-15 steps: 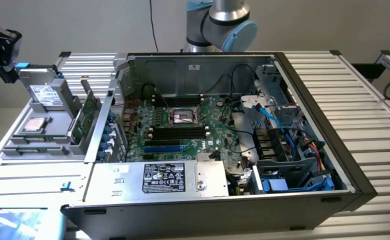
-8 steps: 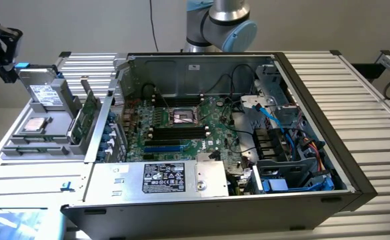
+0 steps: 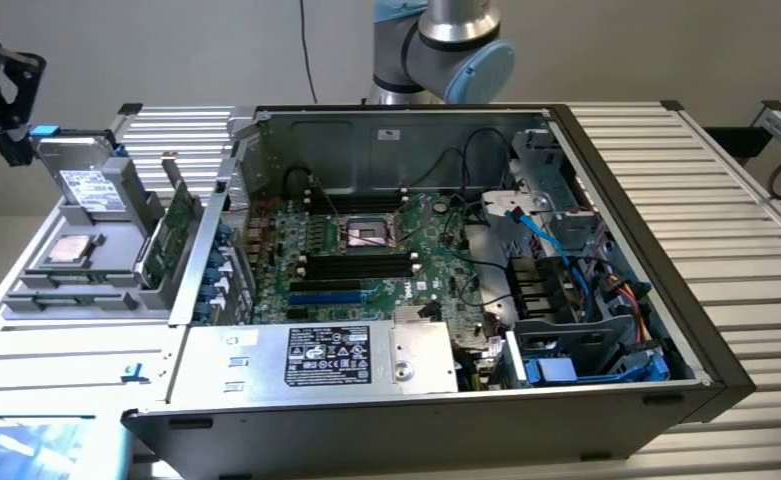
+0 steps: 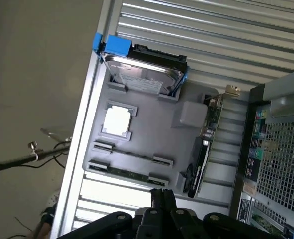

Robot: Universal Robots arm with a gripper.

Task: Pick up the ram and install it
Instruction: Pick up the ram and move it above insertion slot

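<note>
In the wrist view, the gripper [image 4: 160,193] is cut off by the picture's edge just behind its dark jaws. The ram [image 4: 128,175] lies in the grey tray [image 4: 152,139], its chips too small to make out. The label on the hard drive [image 4: 144,74] cannot be read. The expansion card [image 4: 205,144] stands upright, its green board partly showing. In the exterior view, the arm [image 3: 444,45] runs out past the top edge, and the computer case [image 3: 404,420] is cut off along the bottom edge.

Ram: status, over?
Gripper shut, empty, over grey tray. Ram lying in tray, not gripped. Expansion card upright beside it.
</note>
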